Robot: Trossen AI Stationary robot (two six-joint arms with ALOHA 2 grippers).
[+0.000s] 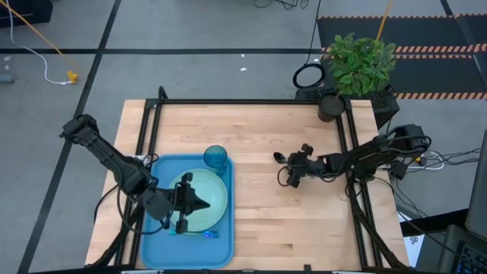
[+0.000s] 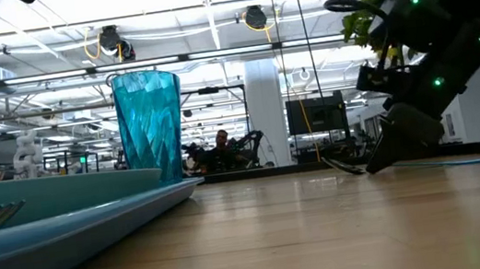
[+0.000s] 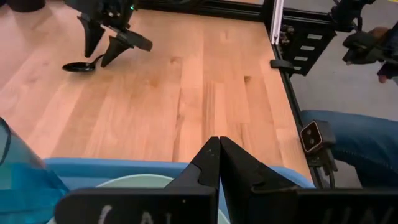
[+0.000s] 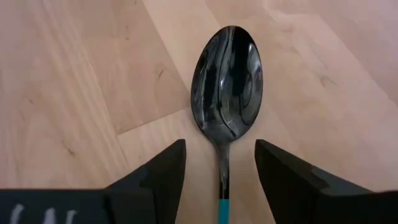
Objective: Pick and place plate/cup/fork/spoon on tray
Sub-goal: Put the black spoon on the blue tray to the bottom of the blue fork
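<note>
Straddling the spoon [image 4: 225, 93], the right tool [image 4: 219, 163] sits w/ fingers spread, one each side of the thin teal handle, not pinching it; both wrist views show this gap. High view adds the wider layout: spoon lies on bare wood just ahead of the right tool [image 1: 292, 173], well apart from the tray [image 1: 150, 245]. Left tool [image 3: 219, 163] is pressed together, hovering over the plate [image 1: 217, 199], which lies in the tray w/ the cup [image 1: 215, 158] and fork [image 1: 207, 234]. Counter [image 1: 259, 137] is pale wood planks, dark frame rails at edges. Low view shows a lit hall w/ ceiling lights behind. Spoon bowl: dark, glossy, reflective.
</note>
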